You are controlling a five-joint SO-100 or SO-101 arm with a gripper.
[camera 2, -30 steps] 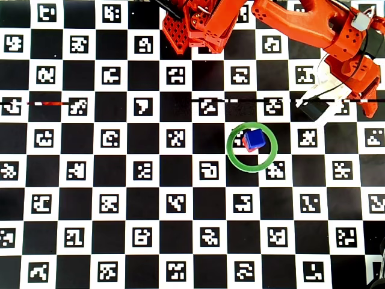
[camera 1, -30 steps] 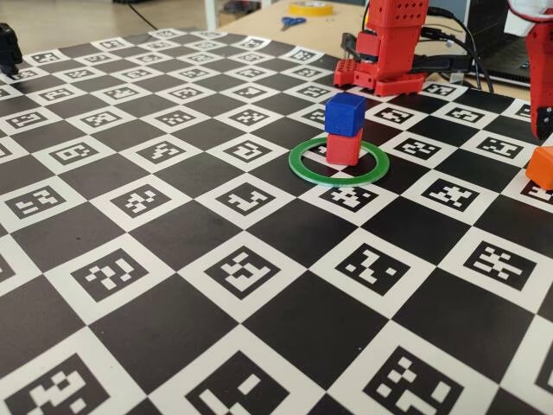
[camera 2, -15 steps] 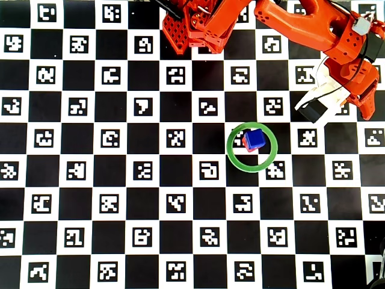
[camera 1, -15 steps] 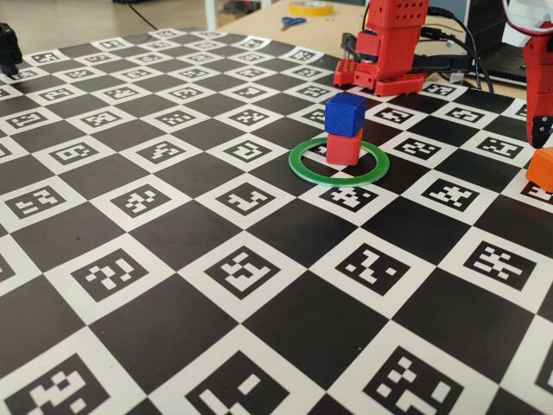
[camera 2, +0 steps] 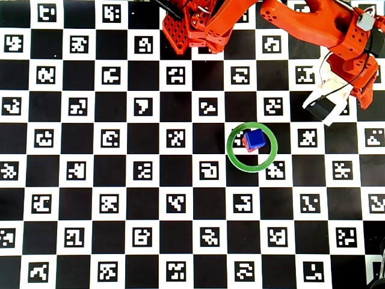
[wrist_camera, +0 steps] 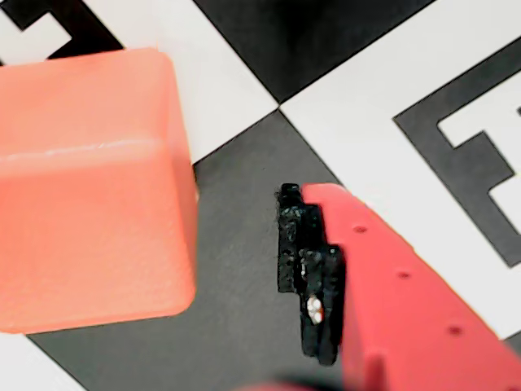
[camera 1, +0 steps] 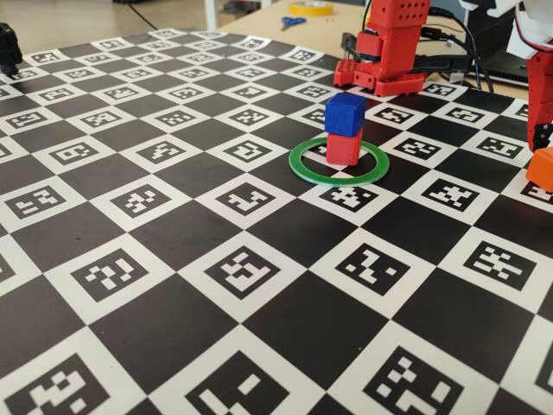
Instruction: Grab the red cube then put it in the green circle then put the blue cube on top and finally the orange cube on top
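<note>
Currently the blue cube (camera 1: 345, 113) sits squarely on the red cube (camera 1: 343, 147), and the two-cube stack stands inside the green circle (camera 1: 338, 162) on the checkered marker board (camera 1: 173, 259). In the overhead view the stack is offset toward the top of the ring's opening, the red cube (camera 2: 247, 143) showing only as a sliver beside the blue cube (camera 2: 254, 139).

The orange cube (camera 1: 542, 166) rests on the board at the right edge of the fixed view — well apart from the ring. The gripper (camera 1: 537, 138) hangs just above and beside it. In the wrist view the orange cube (wrist_camera: 89, 187) fills the left side, with one red finger (wrist_camera: 383, 285) to its right, a gap of board between them. The second finger is not visible, so whether the jaws are spread or closed cannot be determined. Nothing is grasped.
</note>
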